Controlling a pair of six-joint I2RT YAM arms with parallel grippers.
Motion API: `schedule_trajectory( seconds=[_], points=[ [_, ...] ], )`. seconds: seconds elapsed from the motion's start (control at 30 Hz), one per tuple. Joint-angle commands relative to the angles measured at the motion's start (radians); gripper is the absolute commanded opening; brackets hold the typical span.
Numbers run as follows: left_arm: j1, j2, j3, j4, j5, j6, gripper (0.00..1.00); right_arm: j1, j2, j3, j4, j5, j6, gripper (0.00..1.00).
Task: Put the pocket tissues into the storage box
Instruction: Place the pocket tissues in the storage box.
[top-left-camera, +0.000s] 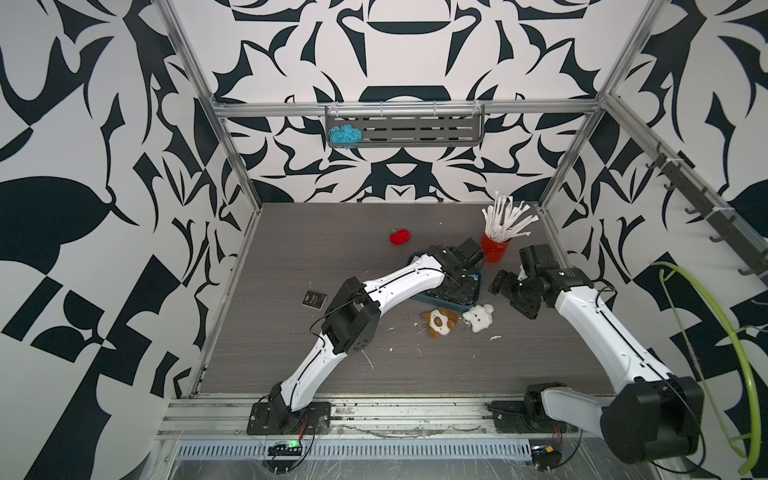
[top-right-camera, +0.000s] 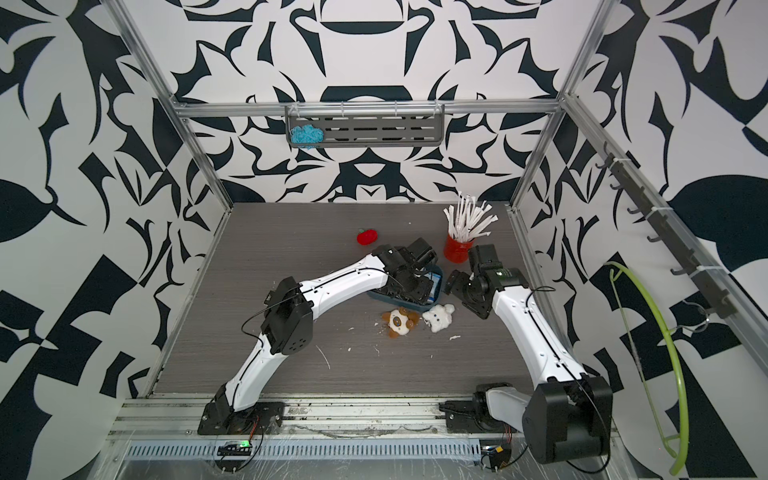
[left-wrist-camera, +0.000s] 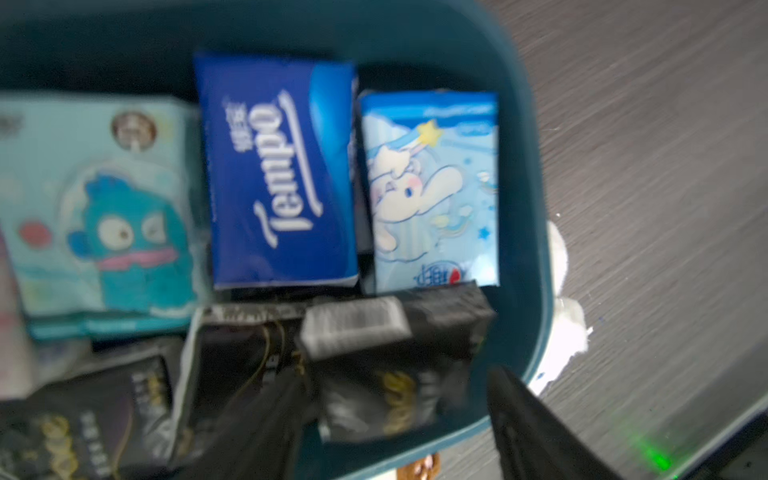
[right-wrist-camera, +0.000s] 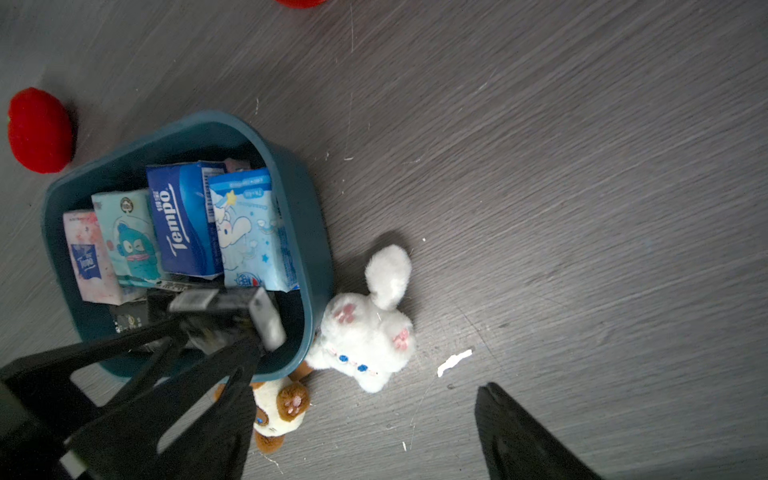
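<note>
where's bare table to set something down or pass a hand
Bare: back-left table, between the red plush and the back wall; also the front strip between the brown plush, white plush and the rail. Crowded: around the storage box, hemmed by the red cup, both toys, the left gripper and right gripper.

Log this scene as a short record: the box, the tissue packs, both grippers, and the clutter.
storage box: several packs inside
in box: dark blue pack, light blue pack, teal pack, pink pack
outside: loose black pack, on the table apart from the box
left gripper: over the box, fingers either side of a black pack; grip unclear
right gripper: open, empty, beside the box
other: white plush, brown-and-white plush, red cup
</note>
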Motion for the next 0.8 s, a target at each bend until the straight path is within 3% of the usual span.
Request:
schedule_trajectory(
  seconds=[0.0, 0.1, 0.33, 0.57, 0.77],
  points=[
    [0.001, -0.096, -0.058, -0.029, -0.014, -0.022, 0.93, -0.003, 0.012, 0.049, 0.001, 0.005, -0.019, 0.88],
    [0.003, -0.159, -0.102, -0.011, -0.019, -0.033, 0.98, -0.003, 0.032, 0.071, 0.004, 0.002, -0.024, 0.87],
    [0.059, -0.327, -0.241, 0.039, -0.050, -0.095, 1.00, 0.026, 0.084, 0.115, 0.027, -0.026, -0.016, 0.84],
    [0.180, -0.556, -0.511, 0.115, -0.103, -0.202, 1.00, 0.178, 0.165, 0.194, 0.038, 0.011, 0.007, 0.84],
    [0.345, -0.771, -0.788, 0.128, -0.110, -0.302, 1.00, 0.275, 0.240, 0.273, 0.050, 0.022, 0.023, 0.84]
  ],
)
